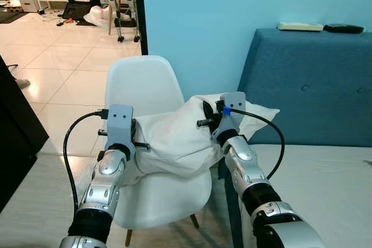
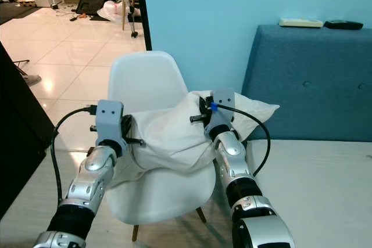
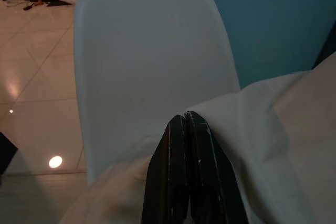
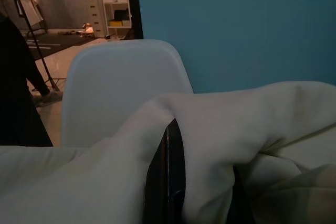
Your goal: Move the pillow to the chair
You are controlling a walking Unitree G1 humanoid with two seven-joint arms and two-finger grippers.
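A white pillow [image 1: 174, 137] hangs over the seat of a white plastic chair [image 1: 142, 85], held between both arms. My left gripper [image 1: 139, 143] is shut on the pillow's left edge; in the left wrist view its black fingers [image 3: 184, 182] press together on the cloth [image 3: 273, 129] before the chair back [image 3: 147, 51]. My right gripper [image 1: 209, 121] is shut on the pillow's upper right part, and the cloth [image 4: 236, 129] folds over its fingers [image 4: 170, 182] in the right wrist view. The pillow's right corner [image 1: 261, 111] sticks out toward the sofa.
A blue sofa [image 1: 314, 85] stands right of the chair, with a white remote [image 1: 299, 26] and a dark one [image 1: 343, 28] on top. A blue wall [image 1: 192, 15] rises behind. Dark furniture [image 1: 14, 126] stands at left. Tiled floor [image 1: 64, 56] leads to shelves and clutter.
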